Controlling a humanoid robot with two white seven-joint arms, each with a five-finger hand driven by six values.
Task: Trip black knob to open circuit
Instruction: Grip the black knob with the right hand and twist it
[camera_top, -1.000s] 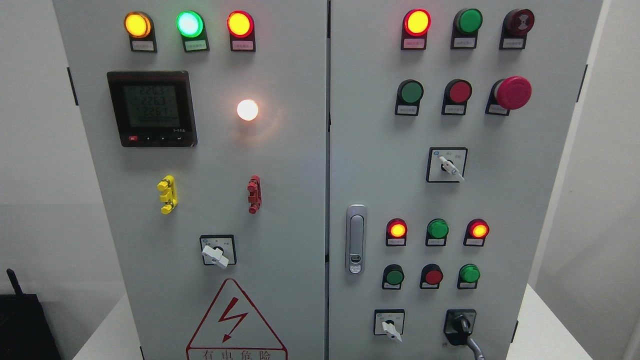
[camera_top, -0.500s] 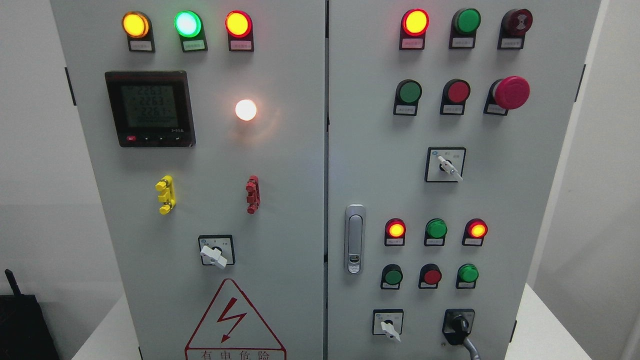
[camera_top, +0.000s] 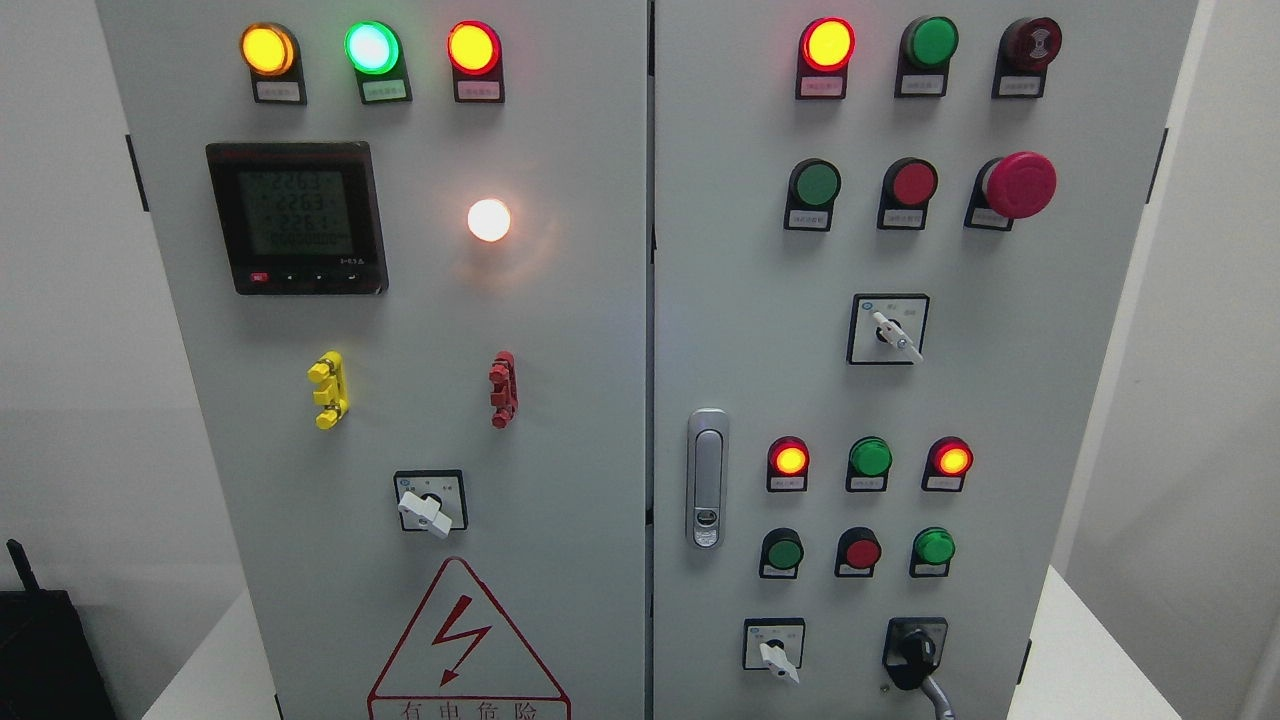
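The black knob (camera_top: 915, 652) sat at the lower right corner of the right cabinet door (camera_top: 1000, 400), on a black square plate. Its handle ran roughly upright, tilted slightly, its long axis near vertical. A grey cable-like piece (camera_top: 937, 695) dropped from beneath it and was cut off by the bottom edge, so what it belonged to could not be told.

Neither of the robot's hands was in view, so the state of the fingers could not be told, and no place could be given relative to them.

Just left of the knob stood a white selector switch (camera_top: 773, 655) with its lever pointing down-right. Above were a row of green, red and green buttons (camera_top: 862, 551), then lit red, unlit green and lit red lamps (camera_top: 870, 457). A silver door latch (camera_top: 707, 478) sat near the seam between the doors. Nothing stood in front of the knob.

The label print under the lamps was too small to read. The warning triangle (camera_top: 468, 640) on the left door was cut off below. A dark object (camera_top: 40, 650) at the lower left was hard to make out. A white surface showed on either side of the cabinet.
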